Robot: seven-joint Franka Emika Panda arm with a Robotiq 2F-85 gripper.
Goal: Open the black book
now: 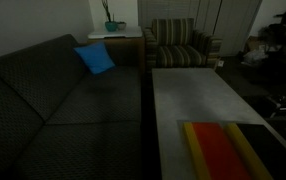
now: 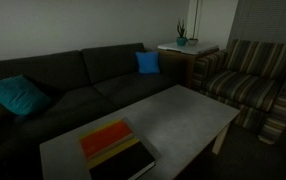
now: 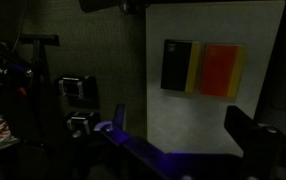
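Observation:
The black book lies shut and flat on the grey coffee table, near one end. Its cover has a yellow stripe on the side next to a separate red-orange book. It also shows in the other exterior view and in the wrist view. My gripper shows only in the wrist view. It is open and empty, high above the table, with the book well beyond the fingertips. The arm is out of sight in both exterior views.
A dark sofa runs along the table, with a blue cushion and a teal cushion. A striped armchair and a side table with a plant stand beyond. Equipment stands on the floor beside the table.

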